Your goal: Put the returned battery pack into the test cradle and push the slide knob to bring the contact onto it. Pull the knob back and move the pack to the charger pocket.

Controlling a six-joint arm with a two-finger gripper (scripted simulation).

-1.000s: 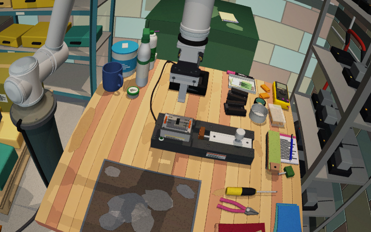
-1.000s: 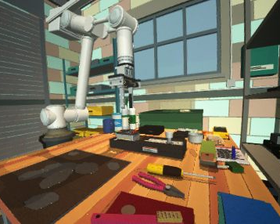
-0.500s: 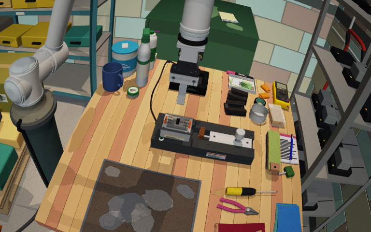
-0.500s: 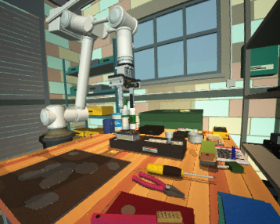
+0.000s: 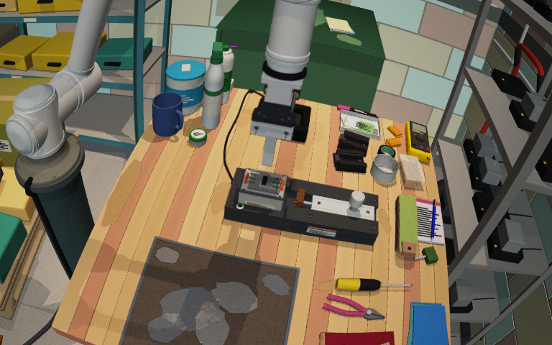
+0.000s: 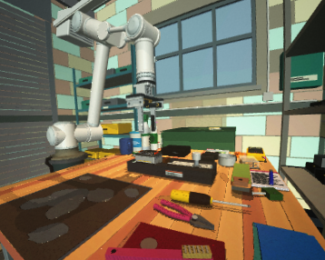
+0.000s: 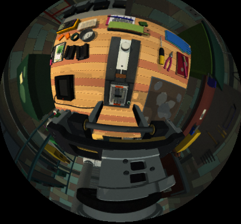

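Observation:
The grey battery pack [image 5: 263, 184] [image 7: 118, 94] sits in the test cradle at the left end of the black fixture [image 5: 301, 205] [image 6: 171, 167], and my gripper [image 5: 268, 164] [image 7: 117, 112] hangs open and empty well above it. The brown contact block [image 5: 299, 198] stands just right of the pack, apart from it by a small margin. The round grey slide knob [image 5: 357, 201] [image 7: 125, 45] stands at the far right of its white track. The black charger pocket [image 5: 300, 123] [image 7: 64, 87] lies on the bench behind the fixture, partly hidden by my wrist in the side camera.
A dark mat [image 5: 210, 295] with grey patches covers the near left of the bench. A blue mug [image 5: 167, 113], a canister and bottles stand at the far left corner. Black trays [image 5: 349, 151], a metal cup [image 5: 384, 168], a multimeter, a notepad, a screwdriver [image 5: 367, 284] and pliers lie to the right.

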